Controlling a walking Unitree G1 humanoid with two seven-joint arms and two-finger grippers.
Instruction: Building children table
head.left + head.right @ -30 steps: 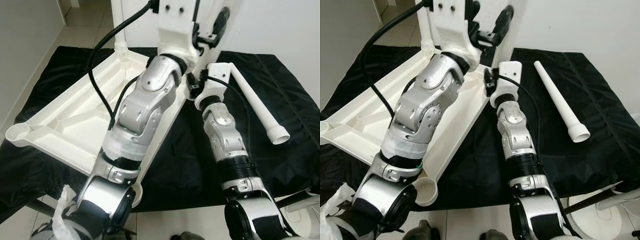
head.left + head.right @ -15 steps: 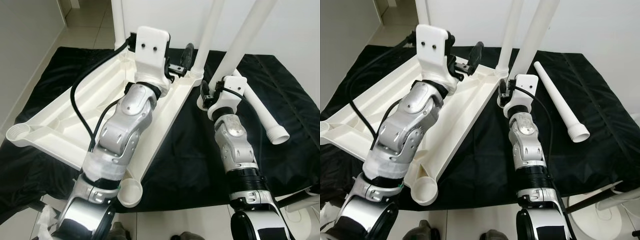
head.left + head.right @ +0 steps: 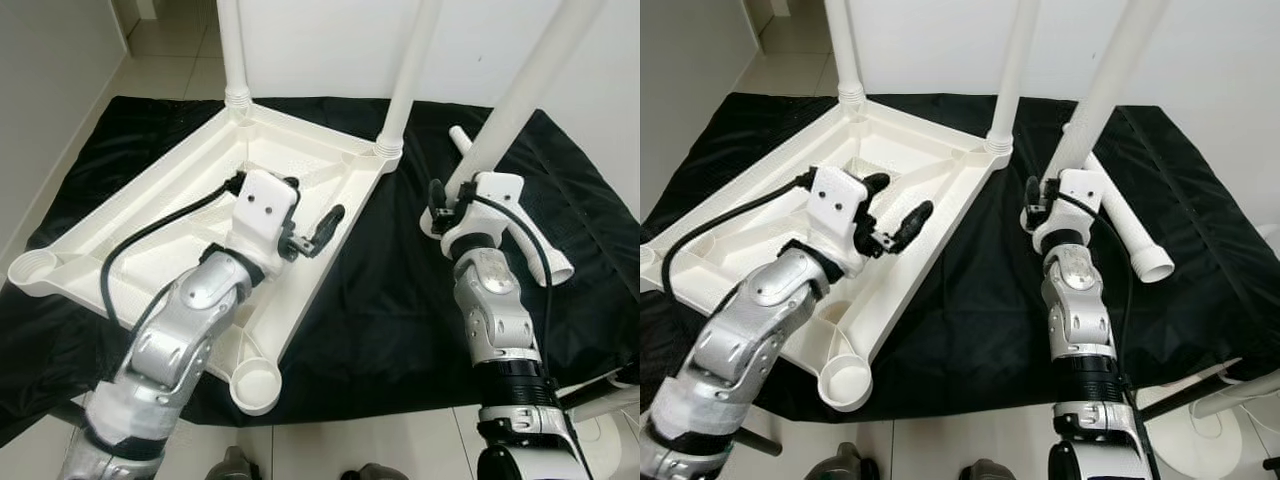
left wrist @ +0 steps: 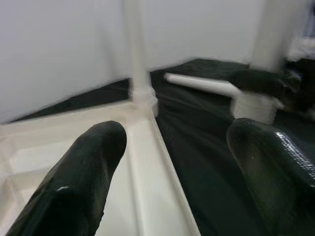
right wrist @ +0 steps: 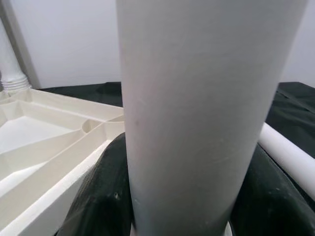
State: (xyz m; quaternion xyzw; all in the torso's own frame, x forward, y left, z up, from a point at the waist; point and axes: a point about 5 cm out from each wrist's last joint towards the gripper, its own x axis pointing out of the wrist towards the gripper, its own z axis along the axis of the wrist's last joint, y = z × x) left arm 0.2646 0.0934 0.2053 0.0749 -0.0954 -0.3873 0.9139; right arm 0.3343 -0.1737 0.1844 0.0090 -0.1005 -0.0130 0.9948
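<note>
Upturned white tabletop [image 3: 150, 225] on black cloth [image 3: 380, 320], two legs [image 3: 232, 50] screwed in. Four legs: third [image 3: 525, 90] pinched by right gripper [image 5: 177, 206] per wrist cam; fourth [image 3: 1130, 235] loose behind. Left gripper [image 3: 310, 232] spread over tabletop.

We see the upturned tabletop [image 3: 150, 235], moulded white plastic with a soft sheen along its ribs. The leg [image 5: 197, 113] between the right gripper's [image 5: 182, 206] fingers is matt white plastic, faintly scuffed up close. Beside that gripper, a loose leg [image 3: 1120, 225] shows the same smooth white plastic. Under it all lies a black cloth [image 3: 400, 320], creased and slightly shiny. The left gripper's [image 4: 172, 172] fingers [image 4: 83, 177], spread apart, look like glossy black rubber. Both arms are brushed silver metal.
</note>
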